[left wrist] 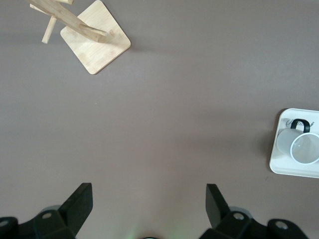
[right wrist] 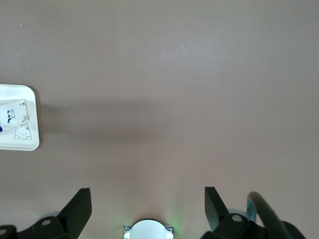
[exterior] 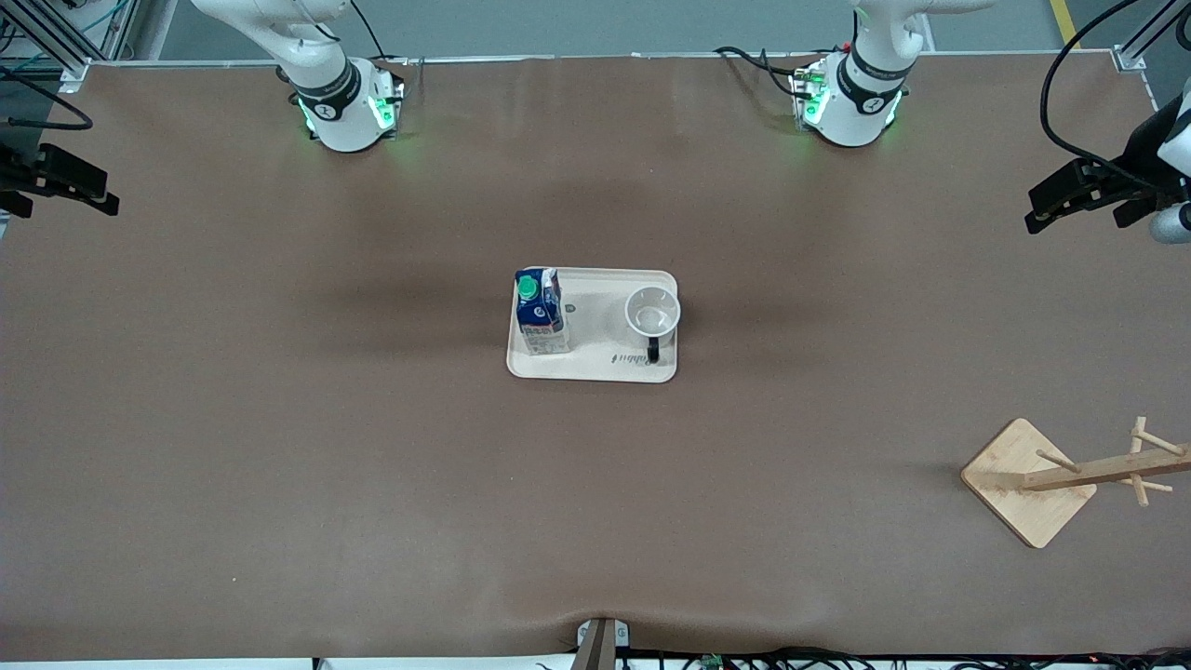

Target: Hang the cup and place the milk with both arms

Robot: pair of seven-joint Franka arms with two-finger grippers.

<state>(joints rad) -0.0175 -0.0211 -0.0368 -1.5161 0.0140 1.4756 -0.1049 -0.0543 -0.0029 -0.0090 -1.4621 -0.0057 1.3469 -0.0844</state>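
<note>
The milk (exterior: pixel 541 312), a blue-topped carton with a green cap, stands on a cream tray (exterior: pixel 595 368) at the table's middle. The white cup (exterior: pixel 652 313) stands upright on the same tray, toward the left arm's end, its black handle pointing at the front camera. My left gripper (exterior: pixel 1042 207) hangs open and empty over the left arm's end of the table; its wrist view shows its open gripper (left wrist: pixel 148 191), the cup (left wrist: pixel 299 147) and the tray (left wrist: pixel 279 167). My right gripper (exterior: pixel 98 197) hangs open and empty over the right arm's end; its open gripper (right wrist: pixel 148 195) is over bare table, with the milk (right wrist: pixel 12 117) at the frame's edge.
A wooden cup rack (exterior: pixel 1028 479) with pegs on a square base stands near the left arm's end, nearer the front camera than the tray. It also shows in the left wrist view (left wrist: pixel 94 45). Brown table surface (exterior: pixel 372 465) surrounds the tray.
</note>
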